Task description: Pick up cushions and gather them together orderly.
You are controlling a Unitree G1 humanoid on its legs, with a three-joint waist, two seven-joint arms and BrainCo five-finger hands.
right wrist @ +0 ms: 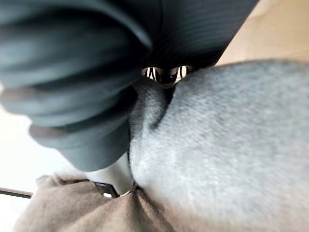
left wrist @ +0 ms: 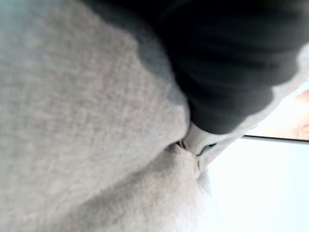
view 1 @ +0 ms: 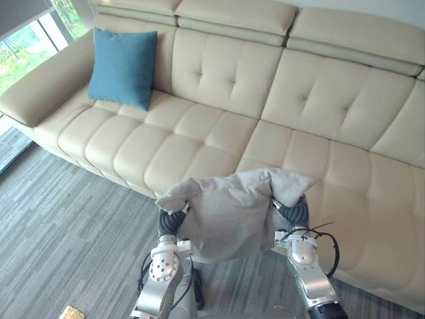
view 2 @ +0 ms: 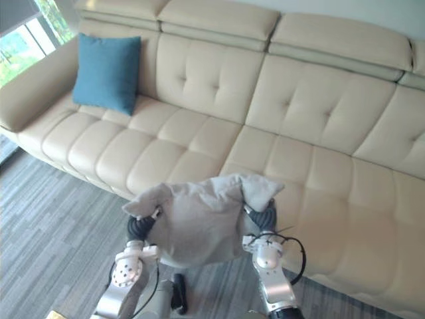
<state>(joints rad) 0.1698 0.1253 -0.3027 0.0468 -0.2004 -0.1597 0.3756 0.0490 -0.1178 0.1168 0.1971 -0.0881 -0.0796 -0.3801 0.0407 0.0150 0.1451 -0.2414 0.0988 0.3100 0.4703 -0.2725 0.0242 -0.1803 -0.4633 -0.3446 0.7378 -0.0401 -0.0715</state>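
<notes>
a living room: cream sofa [view 1: 265, 126], grey carpet [view 1: 60, 226], window [view 1: 26, 46].

A cream leather sofa [view 1: 219, 126] stands on grey striped carpet [view 1: 60, 226], a window [view 1: 26, 46] beside its armrest.

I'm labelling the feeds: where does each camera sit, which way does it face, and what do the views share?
Left eye: on the head, looking down at the grey cushion, sofa and blue cushion; left hand and right hand show.
Right eye: beside it, facing the same way; shares that whole scene.
Left wrist: on the left wrist, close against the grey cushion; the left hand's dark cover shows.
Right wrist: on the right wrist, against the same cushion; the right hand's dark cover shows.
</notes>
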